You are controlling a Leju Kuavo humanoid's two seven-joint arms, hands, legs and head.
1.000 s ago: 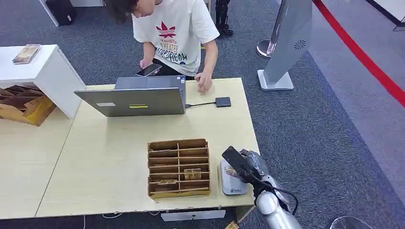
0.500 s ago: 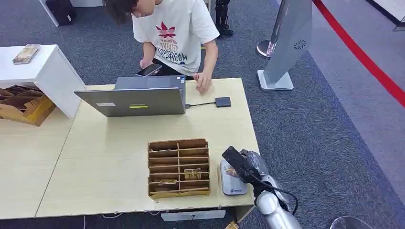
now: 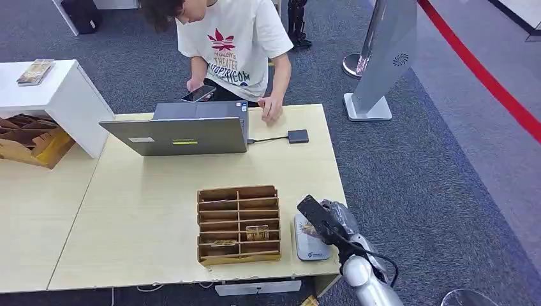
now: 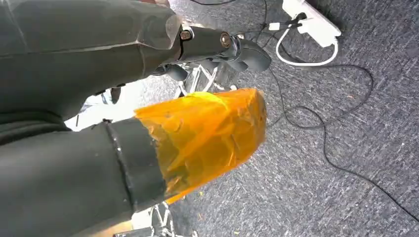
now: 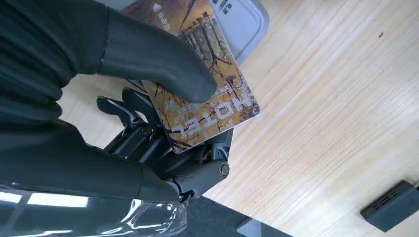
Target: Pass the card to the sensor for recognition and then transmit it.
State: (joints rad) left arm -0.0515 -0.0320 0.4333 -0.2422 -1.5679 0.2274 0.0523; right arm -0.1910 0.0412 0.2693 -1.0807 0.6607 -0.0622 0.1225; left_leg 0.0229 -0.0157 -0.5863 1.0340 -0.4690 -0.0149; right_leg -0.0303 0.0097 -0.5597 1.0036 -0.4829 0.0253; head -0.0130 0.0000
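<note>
The card (image 5: 207, 94), printed with bare autumn trees and the word "HOTEL", sits pinched in the right hand (image 5: 148, 98), the thick thumb pressing on its face and the dark fingers (image 5: 133, 133) behind it. It is held just above the grey sensor (image 3: 311, 242), a flat rounded pad lying near the right edge of the pale wooden table (image 3: 140, 217). Going left to right in the head view: a white cabinet (image 3: 57, 95) with a cardboard box (image 3: 29, 143) beside it stands at the far left; an open grey laptop (image 3: 178, 131) sits at the far side of the table, with a person (image 3: 233, 44) in a white T-shirt leaning over it, phone in one hand; a brown cardboard organiser (image 3: 239, 223) with several slots lies mid-table, just left of the sensor; a small dark adapter (image 3: 298, 136) on a cable lies right of the laptop. The left hand (image 4: 197, 133), its tip wrapped in orange tape, hangs over grey carpet; it is spread open.
</note>
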